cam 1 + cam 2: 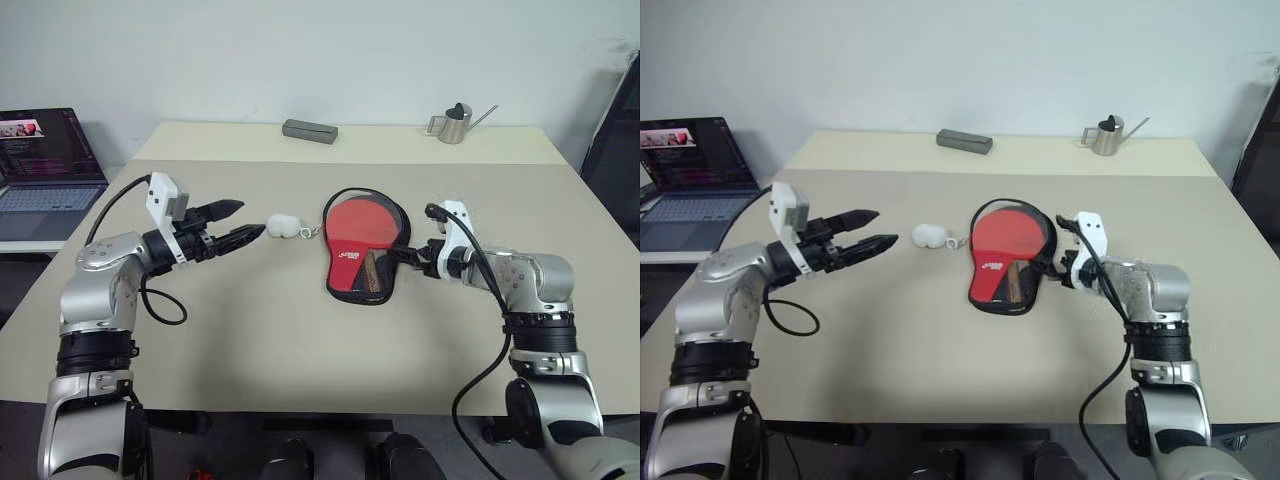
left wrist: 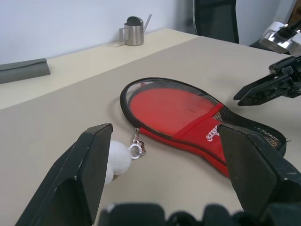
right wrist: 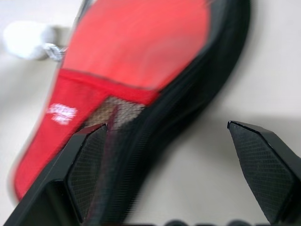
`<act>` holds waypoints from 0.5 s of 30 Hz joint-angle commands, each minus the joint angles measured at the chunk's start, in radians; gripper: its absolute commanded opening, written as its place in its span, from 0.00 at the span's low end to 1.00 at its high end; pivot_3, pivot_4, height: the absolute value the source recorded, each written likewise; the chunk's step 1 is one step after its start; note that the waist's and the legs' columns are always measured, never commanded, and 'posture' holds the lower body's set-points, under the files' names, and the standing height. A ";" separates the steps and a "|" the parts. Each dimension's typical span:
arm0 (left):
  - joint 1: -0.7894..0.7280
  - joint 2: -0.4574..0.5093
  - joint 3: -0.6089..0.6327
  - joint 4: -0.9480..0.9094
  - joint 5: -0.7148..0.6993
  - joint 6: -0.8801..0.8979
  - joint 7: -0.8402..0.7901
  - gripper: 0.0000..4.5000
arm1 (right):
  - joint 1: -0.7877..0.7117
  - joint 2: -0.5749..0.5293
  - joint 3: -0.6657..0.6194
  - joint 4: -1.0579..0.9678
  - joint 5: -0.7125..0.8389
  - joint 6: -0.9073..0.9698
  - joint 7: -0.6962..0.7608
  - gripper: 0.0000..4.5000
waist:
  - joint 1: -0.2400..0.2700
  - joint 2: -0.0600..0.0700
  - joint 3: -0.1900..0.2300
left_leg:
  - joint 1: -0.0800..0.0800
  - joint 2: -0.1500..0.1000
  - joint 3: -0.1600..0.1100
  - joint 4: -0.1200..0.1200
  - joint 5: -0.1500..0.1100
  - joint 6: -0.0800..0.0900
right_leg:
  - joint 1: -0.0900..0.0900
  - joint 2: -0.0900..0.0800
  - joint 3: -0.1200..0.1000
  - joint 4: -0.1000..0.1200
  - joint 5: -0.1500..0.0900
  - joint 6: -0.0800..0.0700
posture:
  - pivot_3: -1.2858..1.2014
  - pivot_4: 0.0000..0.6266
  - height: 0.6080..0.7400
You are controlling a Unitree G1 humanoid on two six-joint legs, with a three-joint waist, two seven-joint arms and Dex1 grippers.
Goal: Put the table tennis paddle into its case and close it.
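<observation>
The soft paddle-shaped case (image 1: 365, 250), red fabric with a mesh panel and black rim, is seen flat mid-table with the red rubber paddle (image 1: 362, 224) inside and its fluffy white pom-pom (image 1: 284, 226) beside it. The left gripper (image 1: 243, 221) is held spread and empty near the pom-pom. The right gripper (image 1: 408, 258) is spread wide at the case's narrow end, nothing grasped.

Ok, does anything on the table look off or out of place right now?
Nothing spilled or damaged. The case lies flat with the table tennis paddle inside, but its rim looks not yet zipped, and the pom-pom pull lies loose beside it.
</observation>
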 commanded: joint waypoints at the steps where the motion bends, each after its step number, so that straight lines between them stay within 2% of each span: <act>1: -0.012 0.001 0.002 -0.043 -0.022 -0.009 -0.003 0.87 | -0.033 0.009 -0.034 0.030 0.016 -0.015 0.013 1.00 | 0.000 0.000 0.000 | 0.000 0.000 0.000 0.000 0.000 0.000 | 0.000 0.000 0.000 0.000 0.000 0.000 | 0.52 0.24 1.00; 15: -0.016 -0.003 -0.007 -0.039 -0.031 -0.009 -0.003 0.87 | -0.068 0.098 -0.055 0.117 0.012 -0.058 -0.003 1.00 | -0.002 0.000 0.000 | 0.001 0.001 0.000 0.000 0.000 0.000 | 0.000 0.001 0.000 0.000 0.000 0.000 | 0.52 0.24 1.00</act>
